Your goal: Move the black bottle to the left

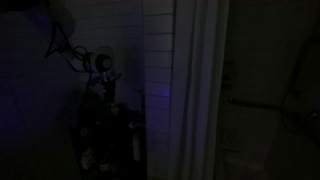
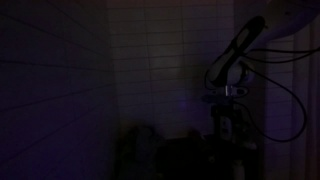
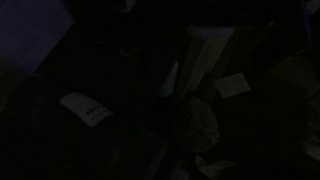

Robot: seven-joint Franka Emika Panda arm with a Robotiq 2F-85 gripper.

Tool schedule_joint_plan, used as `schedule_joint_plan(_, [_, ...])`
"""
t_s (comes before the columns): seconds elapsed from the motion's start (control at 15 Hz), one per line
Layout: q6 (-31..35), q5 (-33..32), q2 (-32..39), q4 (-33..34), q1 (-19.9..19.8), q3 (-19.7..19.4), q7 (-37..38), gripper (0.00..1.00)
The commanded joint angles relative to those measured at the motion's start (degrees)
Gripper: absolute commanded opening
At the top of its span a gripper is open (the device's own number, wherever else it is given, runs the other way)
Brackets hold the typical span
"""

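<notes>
- The black bottle cannot be picked out with certainty; every view is nearly dark. The dark upright mass [image 1: 100,140] directly beneath the wrist collar in an exterior view is the pincer itself. It also shows as a black bulk [image 2: 236,140] under the collar [image 2: 232,112] from the opposite side.
- We cannot tell whether the pincer's jaws stand apart, together or clamped on anything; only its pale wrist collar catches light.
- In the wrist view we see no jaws and no bottle outline. There is a small pale rectangular patch [image 3: 85,108], perhaps a label, a second pale patch [image 3: 232,85] and a faint lighter form [image 3: 205,50].
- Only the exterior views show the surroundings. The arm [image 2: 245,40] slants down from above, with a cable [image 2: 288,80] looping beside it in front of a tiled wall [image 2: 150,60].
- The same tiled wall [image 1: 155,50] appears in an exterior view, and a pale curtain hangs to the side.
</notes>
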Motion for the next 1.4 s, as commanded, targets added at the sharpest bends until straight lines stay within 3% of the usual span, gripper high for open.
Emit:
schedule_joint_plan(0.0, [-1.5, 1.5, 0.6, 1.5, 0.5, -0.5, -1.6, 1.00])
schedule_joint_plan(1.33, [-1.1, 0.8, 0.1, 0.4, 1.4, -0.8, -1.5, 1.00])
